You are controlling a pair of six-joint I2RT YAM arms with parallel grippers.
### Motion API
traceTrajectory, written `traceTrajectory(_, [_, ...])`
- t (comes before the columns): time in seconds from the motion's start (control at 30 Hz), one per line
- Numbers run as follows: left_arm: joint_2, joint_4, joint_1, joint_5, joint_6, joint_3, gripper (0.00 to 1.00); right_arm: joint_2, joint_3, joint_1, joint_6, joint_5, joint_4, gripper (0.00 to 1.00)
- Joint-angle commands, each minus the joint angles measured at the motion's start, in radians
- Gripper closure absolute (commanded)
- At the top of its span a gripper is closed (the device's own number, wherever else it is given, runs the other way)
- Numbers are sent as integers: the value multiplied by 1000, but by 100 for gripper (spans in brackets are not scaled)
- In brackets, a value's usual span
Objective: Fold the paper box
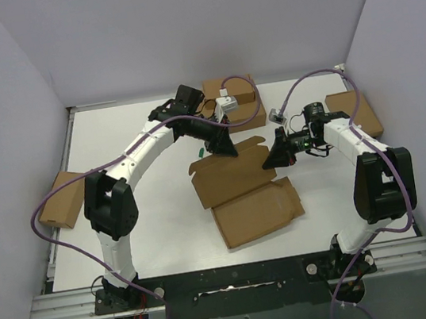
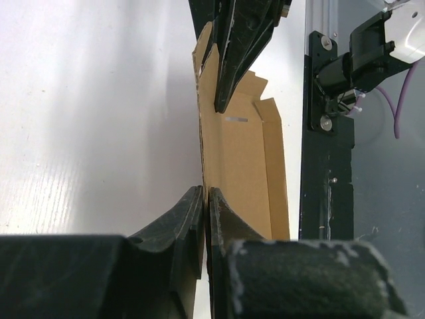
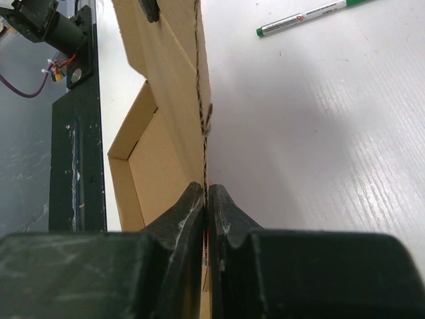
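Observation:
The paper box (image 1: 244, 193) stands open in the middle of the table, a brown tray with its walls folded up, its far panel raised. My left gripper (image 1: 226, 149) is near the middle of the top edge of that panel. In the left wrist view the gripper (image 2: 206, 199) is shut on the panel's thin edge, the cardboard (image 2: 242, 166) stretching away beyond. My right gripper (image 1: 275, 158) holds the panel's right end. In the right wrist view that gripper (image 3: 206, 196) is shut on the upright cardboard (image 3: 169, 80) edge. The two grippers face each other along the same flap.
A green pen (image 1: 196, 155) (image 3: 309, 16) lies on the table just behind the box's raised panel. Other brown boxes sit at the back (image 1: 235, 102), at the right edge (image 1: 355, 112) and off the left edge (image 1: 63, 199). The black base rail (image 1: 231, 279) runs along the near side.

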Motion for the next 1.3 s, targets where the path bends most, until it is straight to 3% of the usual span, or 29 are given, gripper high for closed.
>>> traceTrajectory(0.0, [18, 26, -4, 61, 29, 15, 96, -51, 34, 8, -15, -36, 3, 100])
traceTrajectory(0.17, [11, 32, -4, 64, 51, 7, 100, -53, 35, 6, -13, -32, 0, 100])
traceTrajectory(0.2, [3, 42, -3, 58, 56, 0, 100, -56, 35, 8, -11, -30, 0, 96])
traceTrajectory(0.37, [-74, 151, 17, 9, 31, -91, 100, -90, 32, -11, -5, -14, -17, 52])
traceTrajectory(0.47, [-155, 267, 35, -22, 3, -207, 100, -136, 20, -71, -13, -45, -27, 41])
traceTrajectory(0.53, [-208, 341, 47, -41, -26, -284, 100, -175, -7, -128, 11, -78, 9, 39])
traceTrajectory(0.63, [-274, 437, 67, -57, -81, -380, 100, -236, -119, -177, 140, -62, 182, 44])
traceTrajectory(0.73, [-324, 486, 88, -82, -144, -436, 100, -260, -199, -175, 243, 6, 315, 56])
traceTrajectory(0.93, [-455, 669, 124, -132, -260, -608, 100, -194, -180, -137, 260, 33, 302, 61])
traceTrajectory(1.13, [-505, 766, 135, -138, -336, -677, 100, -196, -167, -118, 269, 18, 309, 94])
traceTrajectory(1.27, [-484, 784, 135, -130, -380, -673, 100, -185, -164, -66, 316, 153, 361, 100])
